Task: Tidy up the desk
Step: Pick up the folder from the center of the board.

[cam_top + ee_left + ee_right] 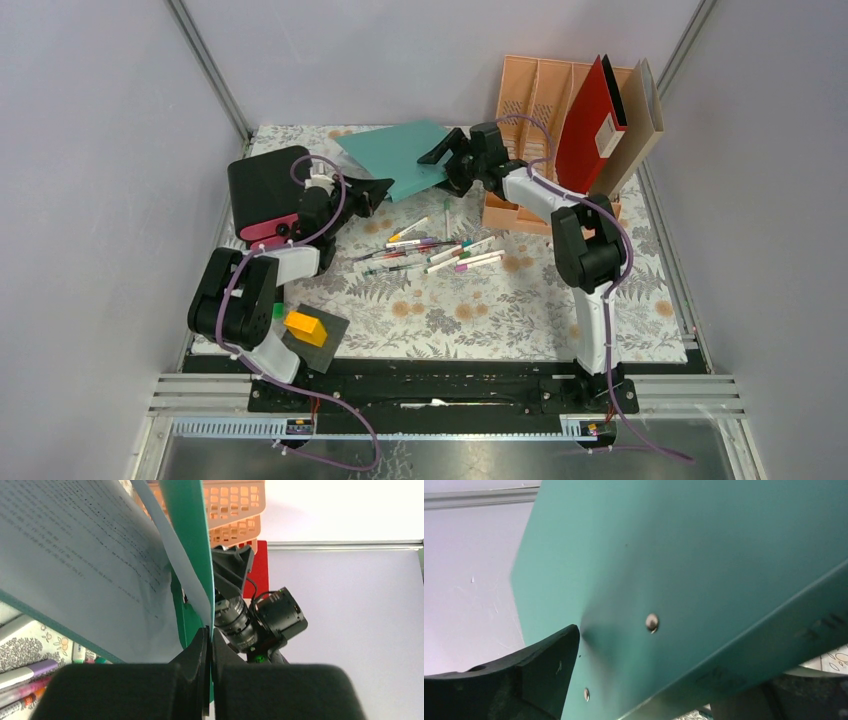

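I pinch the teal folder in the left gripper | right gripper spread wide astride its edge

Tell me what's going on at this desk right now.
Both arms are working on the teal folder at the back of the desk. The left gripper is shut on one edge and holds the folder up, with papers showing inside. The right gripper is open, its jaws on either side of the folder, not clamped. Loose pens lie scattered mid-desk. The peach file rack behind the right arm holds a red folder and a tan folder.
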### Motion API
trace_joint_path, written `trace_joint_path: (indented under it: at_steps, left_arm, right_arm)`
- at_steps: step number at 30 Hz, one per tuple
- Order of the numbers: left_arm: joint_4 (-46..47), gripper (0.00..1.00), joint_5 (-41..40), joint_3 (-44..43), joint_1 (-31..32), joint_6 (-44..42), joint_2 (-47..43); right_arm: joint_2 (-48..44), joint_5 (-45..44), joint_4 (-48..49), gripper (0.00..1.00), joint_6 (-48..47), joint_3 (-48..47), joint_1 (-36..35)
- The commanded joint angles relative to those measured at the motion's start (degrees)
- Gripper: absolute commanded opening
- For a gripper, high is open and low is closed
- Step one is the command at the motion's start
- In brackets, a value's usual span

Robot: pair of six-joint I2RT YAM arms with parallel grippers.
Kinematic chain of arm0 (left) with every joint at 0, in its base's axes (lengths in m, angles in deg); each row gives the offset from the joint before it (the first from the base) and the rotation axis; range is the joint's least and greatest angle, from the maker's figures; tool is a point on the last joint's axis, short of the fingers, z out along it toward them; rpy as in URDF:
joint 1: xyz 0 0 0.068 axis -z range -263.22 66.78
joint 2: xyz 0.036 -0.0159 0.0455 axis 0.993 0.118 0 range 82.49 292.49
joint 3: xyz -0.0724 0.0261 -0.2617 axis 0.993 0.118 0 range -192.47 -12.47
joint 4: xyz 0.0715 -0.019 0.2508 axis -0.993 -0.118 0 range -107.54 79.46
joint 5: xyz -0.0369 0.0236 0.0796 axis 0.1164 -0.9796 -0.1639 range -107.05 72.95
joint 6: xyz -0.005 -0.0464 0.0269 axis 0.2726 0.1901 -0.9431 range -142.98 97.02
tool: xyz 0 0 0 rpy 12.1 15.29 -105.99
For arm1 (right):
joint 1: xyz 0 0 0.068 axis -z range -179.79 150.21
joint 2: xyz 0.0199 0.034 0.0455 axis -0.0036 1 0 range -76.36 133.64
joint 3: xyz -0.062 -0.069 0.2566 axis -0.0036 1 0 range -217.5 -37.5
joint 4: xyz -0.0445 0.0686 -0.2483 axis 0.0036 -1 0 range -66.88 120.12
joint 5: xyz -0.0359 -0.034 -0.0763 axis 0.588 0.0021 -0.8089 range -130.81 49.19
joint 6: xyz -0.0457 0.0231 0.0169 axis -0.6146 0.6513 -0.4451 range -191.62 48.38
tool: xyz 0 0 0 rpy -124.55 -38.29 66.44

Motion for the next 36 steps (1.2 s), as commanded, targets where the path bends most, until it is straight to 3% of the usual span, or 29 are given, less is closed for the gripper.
trace_joint_path:
  at_steps: [1, 9, 13, 15, 16, 21, 26, 30, 36]
  left_arm:
    - [7.1, 0.00, 6.0, 1.2, -0.2, 2.0, -2.6]
    - [6.4, 0.00, 11.5, 3.5, 0.0, -0.9, -3.9]
    - [6.3, 0.00, 14.3, 4.2, 0.2, -3.5, -4.8]
    - [6.6, 0.00, 15.4, 4.8, 0.2, -5.3, -5.6]
    - [6.8, 0.01, 16.1, 4.9, 0.3, -6.1, -6.0]
    - [3.2, 0.36, 18.5, 5.2, 0.3, -10.6, -9.4]
    - [-6.9, 0.66, 19.9, 5.1, 0.3, -20.0, -16.6]
    - [-19.4, 0.81, 17.9, 4.2, 0.2, -30.4, -25.3]
    - [-30.5, 0.94, 14.5, 4.4, 0.1, -42.4, -39.1]
  right_arm:
    - [1.4, 1.8, 3.1, 0.88, 0.9, -3.5, -0.5]
    - [0.5, 6.8, 9.7, 0.44, 0.1, -3.6, -0.5]
    - [-0.9, 7.8, 9.8, 0.14, -2.3, -4.1, -0.5]
    - [-1.6, 8.6, 9.5, 0.04, -4.1, -4.4, -0.5]
    - [-2.1, 8.8, 8.9, 0.02, -5.3, -4.7, -0.5]
    - [-5.0, 10.7, 6.4, 0.00, -12.8, -6.3, -0.5]
    - [-9.9, 13.1, 4.0, 0.00, -22.8, -7.5, -0.5]
    - [-15.0, 16.2, 2.3, 0.00, -30.5, -6.6, -0.5]
    - [-25.4, 27.3, 0.7, 0.00, -42.4, -1.7, -0.4]
